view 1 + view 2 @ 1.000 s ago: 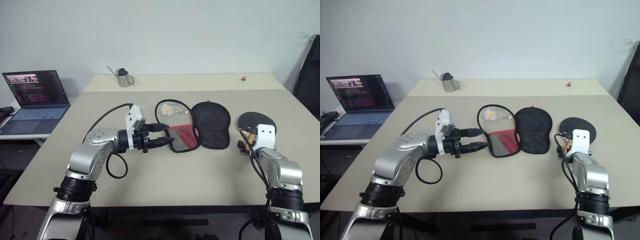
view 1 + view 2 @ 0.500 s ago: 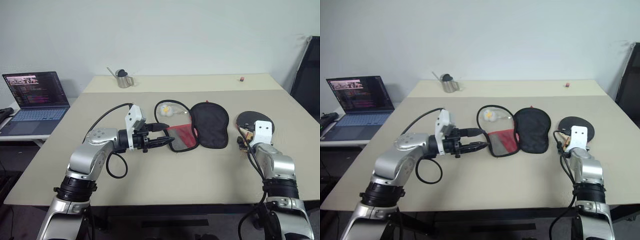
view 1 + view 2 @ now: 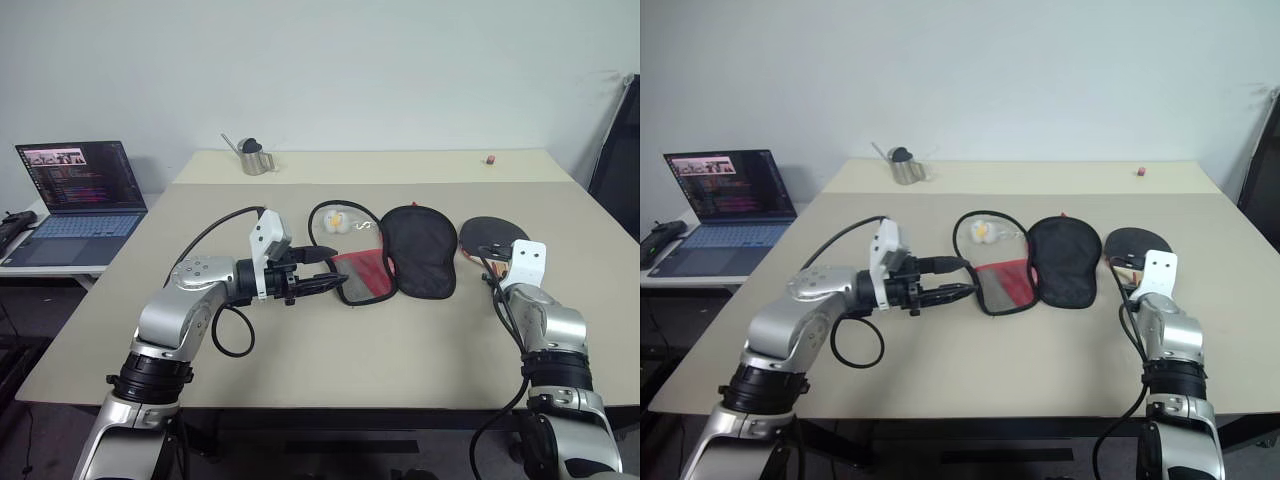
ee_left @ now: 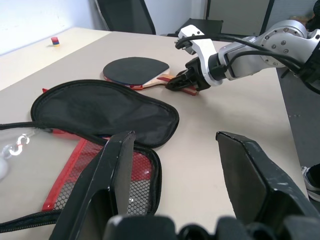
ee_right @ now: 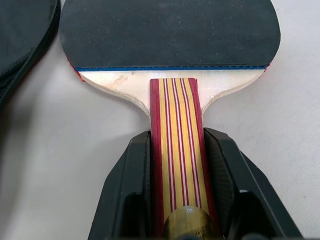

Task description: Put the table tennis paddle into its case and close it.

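1. Since a second ago the right gripper (image 5: 176, 200) has reached a little further over the paddle's handle and drawn its fingers in from wide apart, while the left arm has kept its pose
2. The right gripper's two black fingers now sit against both sides of the striped wooden handle, clamped on the table tennis paddle (image 3: 492, 236), which lies flat on the table (image 3: 330, 340) just right of the case
3. The left gripper (image 3: 322, 283) has its fingers apart and holds nothing, pointing at the red mesh end of the case (image 3: 395, 258), its tips close to the edge
4. The case lies open, its black fabric flap folded out towards the paddle and the red mesh part towards the left gripper
5. To do this step well, I judge the grip should be square on the handle and firm before lifting, since the blade is wide and would swing if held loosely; lift level, then bring the blade edge-first towards the case's open mouth
6. The left gripper would likely need to pin or lift the case edge so the pouch does not slide
7. Count: one paddle, one case, two grippers, one small white object (image 3: 334, 220) inside the case's black rim, one laptop (image 3: 78, 200), one metal watering can (image 3: 250, 157), one small red item (image 3: 489, 158) at the far edge
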Robot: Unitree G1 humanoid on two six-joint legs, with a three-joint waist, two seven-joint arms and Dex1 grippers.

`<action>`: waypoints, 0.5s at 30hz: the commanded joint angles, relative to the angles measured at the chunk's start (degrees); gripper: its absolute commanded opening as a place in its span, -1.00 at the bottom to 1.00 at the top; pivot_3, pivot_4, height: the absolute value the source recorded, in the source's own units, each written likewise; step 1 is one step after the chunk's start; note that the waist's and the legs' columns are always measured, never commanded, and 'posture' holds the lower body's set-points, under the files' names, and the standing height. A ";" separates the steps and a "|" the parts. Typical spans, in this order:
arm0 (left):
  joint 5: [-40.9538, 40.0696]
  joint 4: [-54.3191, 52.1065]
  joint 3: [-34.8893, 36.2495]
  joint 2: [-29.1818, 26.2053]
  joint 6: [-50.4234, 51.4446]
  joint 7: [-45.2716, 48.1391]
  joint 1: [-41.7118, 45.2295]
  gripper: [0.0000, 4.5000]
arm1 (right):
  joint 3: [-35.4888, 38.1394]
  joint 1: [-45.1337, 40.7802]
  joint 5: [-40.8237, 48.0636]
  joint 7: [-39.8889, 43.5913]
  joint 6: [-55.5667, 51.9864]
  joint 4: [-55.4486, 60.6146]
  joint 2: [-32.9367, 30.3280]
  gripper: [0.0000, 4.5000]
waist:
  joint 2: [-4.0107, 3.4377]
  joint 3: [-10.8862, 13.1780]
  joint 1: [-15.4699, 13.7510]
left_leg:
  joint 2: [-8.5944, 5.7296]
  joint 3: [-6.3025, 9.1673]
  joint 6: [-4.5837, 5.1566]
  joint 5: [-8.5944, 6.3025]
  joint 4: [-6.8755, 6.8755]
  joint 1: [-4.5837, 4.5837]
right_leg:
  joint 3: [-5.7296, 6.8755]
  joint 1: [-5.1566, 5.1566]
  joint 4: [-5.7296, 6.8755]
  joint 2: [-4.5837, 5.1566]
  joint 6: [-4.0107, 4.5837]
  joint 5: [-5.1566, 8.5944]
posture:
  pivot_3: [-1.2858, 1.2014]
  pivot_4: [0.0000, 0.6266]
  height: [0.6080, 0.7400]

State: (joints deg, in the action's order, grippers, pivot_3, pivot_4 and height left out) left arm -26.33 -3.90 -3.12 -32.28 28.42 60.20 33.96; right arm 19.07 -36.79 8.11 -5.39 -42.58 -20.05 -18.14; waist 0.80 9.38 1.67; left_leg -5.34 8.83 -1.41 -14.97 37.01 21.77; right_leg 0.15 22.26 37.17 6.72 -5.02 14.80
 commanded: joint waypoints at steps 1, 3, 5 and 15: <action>-0.19 -1.30 0.84 -0.53 -0.70 -0.06 0.26 0.26 | 2.34 -1.57 -0.32 -2.22 2.41 0.73 -1.88 -0.47 | -0.01 0.01 0.00 | 0.00 0.00 -0.01 0.00 -0.01 0.02 | 0.00 0.02 0.00 0.00 0.00 0.00 | 0.03 -0.52 1.00; -0.20 -1.24 0.81 -0.45 -0.70 -0.06 0.35 0.26 | 2.12 -2.09 -0.46 -2.26 3.29 1.17 -2.43 -0.47 | -0.07 0.04 0.01 | 0.01 0.00 -0.10 0.06 -0.02 0.04 | 0.01 0.04 -0.01 0.00 0.00 0.00 | 0.03 -0.52 1.00; -0.25 -1.30 0.83 -0.48 -0.67 -0.03 0.33 0.26 | 1.57 -2.44 -0.32 -1.79 3.32 2.74 -2.87 -0.47 | -0.10 0.06 0.10 | 0.01 -0.03 -0.12 0.07 -0.03 0.09 | -0.01 0.08 -0.05 0.00 0.00 0.00 | 0.03 -0.52 1.00; -0.57 -1.65 1.65 -1.34 -0.34 -0.03 -0.16 0.26 | -4.34 -1.12 1.63 0.29 -5.59 22.82 2.17 -0.47 | -0.15 0.09 1.47 | 0.11 -0.73 -0.12 0.06 -0.17 0.25 | -0.75 0.77 0.13 -0.09 -0.02 0.01 | 0.03 -0.52 1.00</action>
State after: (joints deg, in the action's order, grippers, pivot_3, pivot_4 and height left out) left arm -26.37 -3.92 -3.07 -32.60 28.42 60.27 33.82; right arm 15.75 -36.92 8.50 -5.05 -46.89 -1.84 -16.84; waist 0.65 9.47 3.14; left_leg -5.22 7.97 -1.53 -14.91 36.84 22.03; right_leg -0.73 23.14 37.41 6.62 -5.03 14.81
